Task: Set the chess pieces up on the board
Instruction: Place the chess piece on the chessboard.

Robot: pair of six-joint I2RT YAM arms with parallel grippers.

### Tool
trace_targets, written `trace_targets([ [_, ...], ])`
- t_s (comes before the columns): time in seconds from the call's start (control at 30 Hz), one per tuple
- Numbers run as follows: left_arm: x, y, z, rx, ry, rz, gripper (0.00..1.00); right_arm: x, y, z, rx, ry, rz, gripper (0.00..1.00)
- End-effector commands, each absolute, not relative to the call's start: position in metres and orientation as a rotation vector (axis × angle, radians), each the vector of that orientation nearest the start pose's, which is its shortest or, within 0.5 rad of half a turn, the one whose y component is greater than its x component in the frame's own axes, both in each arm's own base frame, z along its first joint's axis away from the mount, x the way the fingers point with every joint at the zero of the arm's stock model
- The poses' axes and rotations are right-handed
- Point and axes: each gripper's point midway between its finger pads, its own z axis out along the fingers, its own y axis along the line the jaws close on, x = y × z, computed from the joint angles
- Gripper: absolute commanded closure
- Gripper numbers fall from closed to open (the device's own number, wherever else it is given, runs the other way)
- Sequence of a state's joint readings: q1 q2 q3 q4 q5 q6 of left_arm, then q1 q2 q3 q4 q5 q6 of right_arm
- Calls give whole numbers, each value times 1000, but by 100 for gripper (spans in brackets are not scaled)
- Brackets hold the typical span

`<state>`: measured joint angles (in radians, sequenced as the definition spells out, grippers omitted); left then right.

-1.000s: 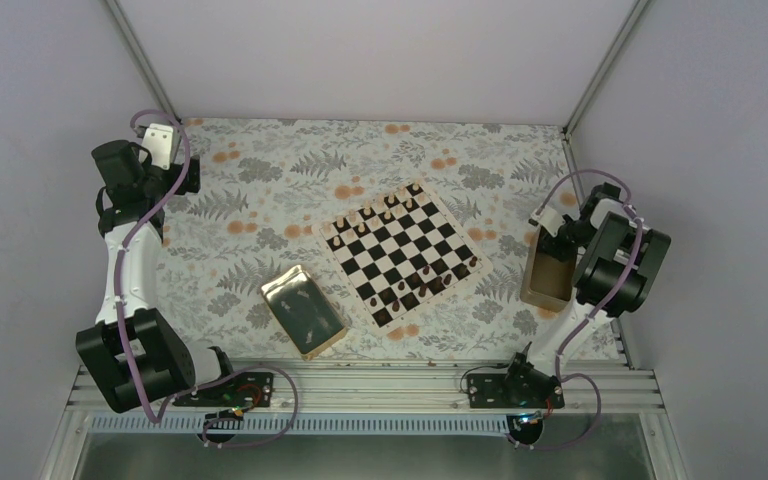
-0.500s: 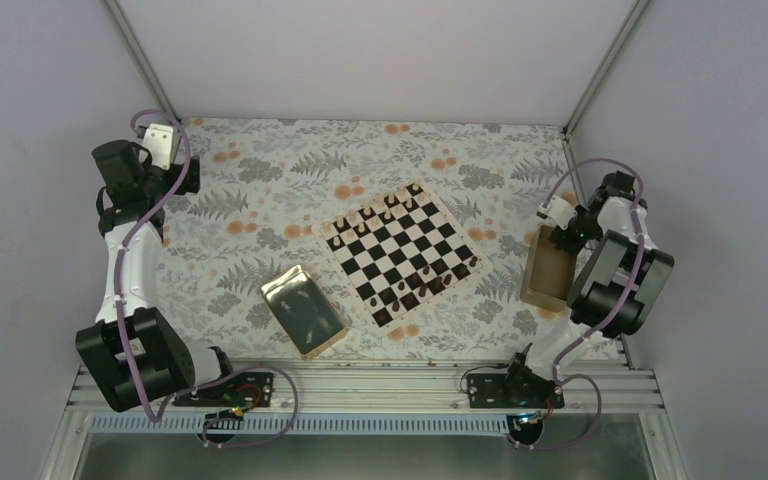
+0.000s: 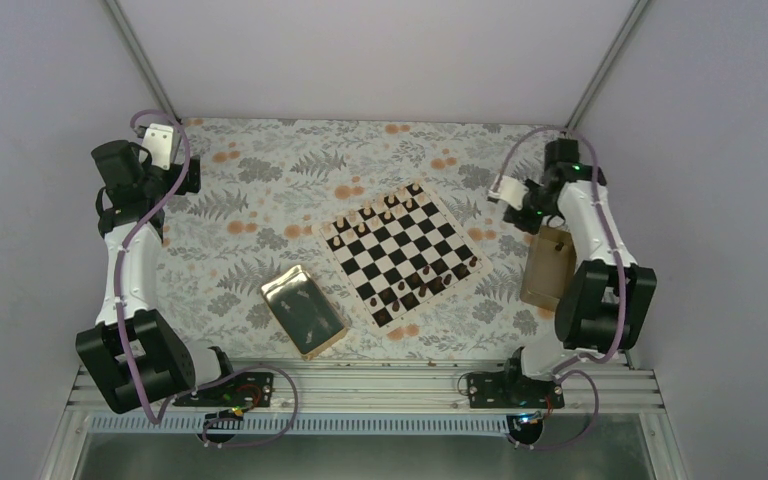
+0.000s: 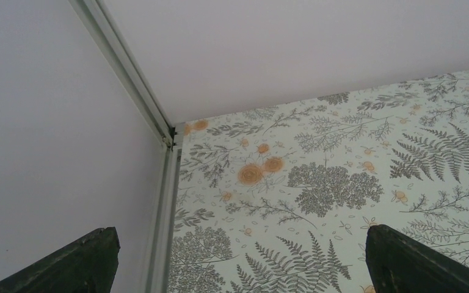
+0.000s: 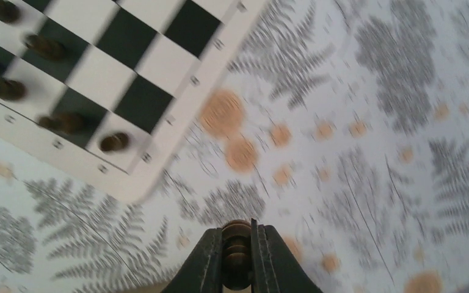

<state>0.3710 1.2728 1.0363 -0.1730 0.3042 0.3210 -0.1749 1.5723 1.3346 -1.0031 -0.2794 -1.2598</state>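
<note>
Right wrist: right fingers [image 5: 206, 264] pinch dark chess piece [image 5: 237, 256], board [image 5: 183, 107] nearby.

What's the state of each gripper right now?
The left gripper is open, holding nothing.
The right gripper is shut on a brown chess piece.

The surface [image 3: 290, 180] is printed with grey-green ferns and orange blooms on white. The board [image 3: 405, 252] is checkered black and cream, pale-rimmed. The chess pieces [image 3: 425, 272] are stained dark brown or tan.
</note>
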Motion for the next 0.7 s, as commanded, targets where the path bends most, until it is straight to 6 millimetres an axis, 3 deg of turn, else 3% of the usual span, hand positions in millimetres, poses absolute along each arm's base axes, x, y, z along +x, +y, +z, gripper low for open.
trace_targets([
  [0.0, 401, 99, 294, 153, 1903, 144, 0, 343, 36, 145, -1498, 2270, 126, 93],
  [0.2, 402, 99, 294, 155, 1905, 139, 0, 335, 83, 124, -1591, 2227, 217, 92],
  [0.37, 403, 99, 291, 154, 1911, 138, 0, 323, 111, 101, -1674, 2218, 281, 92],
  [0.67, 404, 100, 289, 152, 1921, 139, 0, 312, 125, 61, -1735, 2248, 332, 91],
])
